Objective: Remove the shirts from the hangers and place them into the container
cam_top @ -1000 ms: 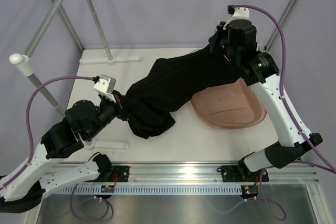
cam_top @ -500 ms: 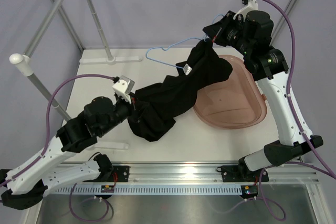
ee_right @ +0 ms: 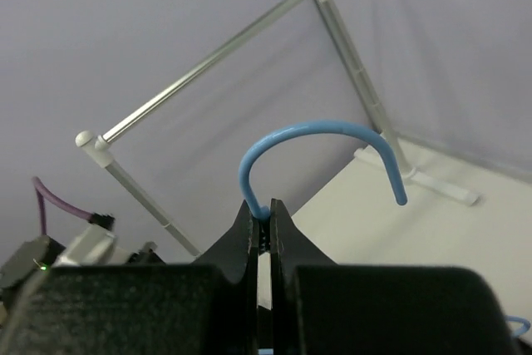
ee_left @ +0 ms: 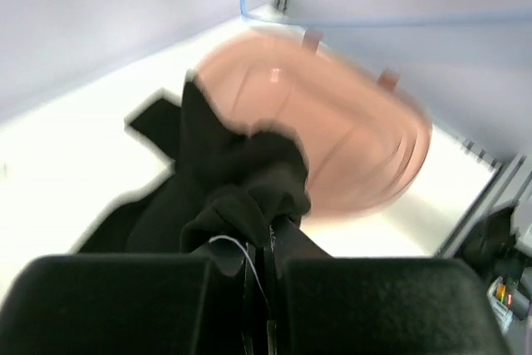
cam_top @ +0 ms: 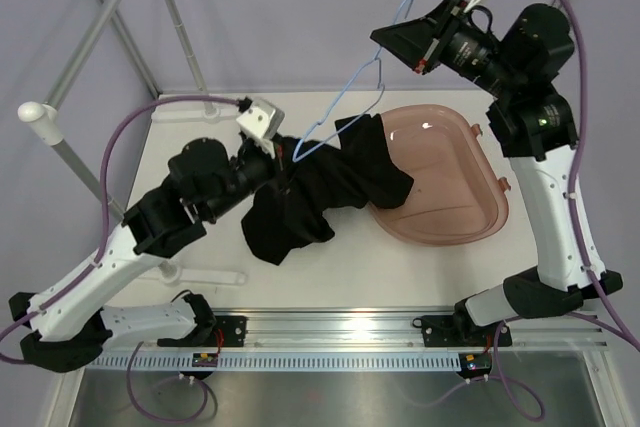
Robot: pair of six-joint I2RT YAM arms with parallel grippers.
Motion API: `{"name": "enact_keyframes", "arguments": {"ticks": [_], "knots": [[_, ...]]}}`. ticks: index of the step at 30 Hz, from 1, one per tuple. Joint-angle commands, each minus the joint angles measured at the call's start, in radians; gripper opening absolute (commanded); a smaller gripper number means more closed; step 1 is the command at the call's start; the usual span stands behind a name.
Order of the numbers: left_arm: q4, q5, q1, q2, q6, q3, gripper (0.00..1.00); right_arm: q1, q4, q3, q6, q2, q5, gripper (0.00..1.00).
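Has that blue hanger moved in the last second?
Yes. The blue hanger has risen up and back from the pink tub, gripped by the right tool, mostly free of the black shirt.

The black shirt (cam_top: 320, 187) lies heaped across the middle of the worktop (cam_top: 400, 272) and drapes over the 9 o'clock rim of the pink tub (cam_top: 450, 182), leaving the tub's bare floor reachable from 12, 3 and 6 o'clock. The light-blue wire hanger (cam_top: 352, 90) slants from the right gripper (cam_top: 380, 40) at 12 o'clock down into the shirt, barring the air over the tub's 10 o'clock corner. The left gripper (cam_top: 283, 161) and its arm fill the 8 o'clock side, grey rack poles (cam_top: 182, 32) stand at 10 to 11 o'clock, and bare worktop runs along 6 o'clock.
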Motion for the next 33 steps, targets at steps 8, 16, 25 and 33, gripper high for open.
{"name": "enact_keyframes", "arguments": {"ticks": [8,16,25,33], "knots": [[0.023,-0.035,0.001,0.312,-0.024,0.295,0.0,-0.004,-0.181,-0.031,-0.343,-0.207,0.106,0.0],[0.145,-0.093,0.004,0.174,-0.181,-0.11,0.0,-0.004,-0.246,-0.155,-0.441,-0.247,0.311,0.0],[0.184,-0.083,0.005,0.27,-0.162,-0.051,0.0,-0.004,-0.318,-0.23,-0.47,-0.28,0.475,0.0],[0.238,0.162,0.094,0.51,-0.042,0.357,0.0,-0.004,-0.417,-0.158,-0.513,-0.355,0.97,0.0]]}}
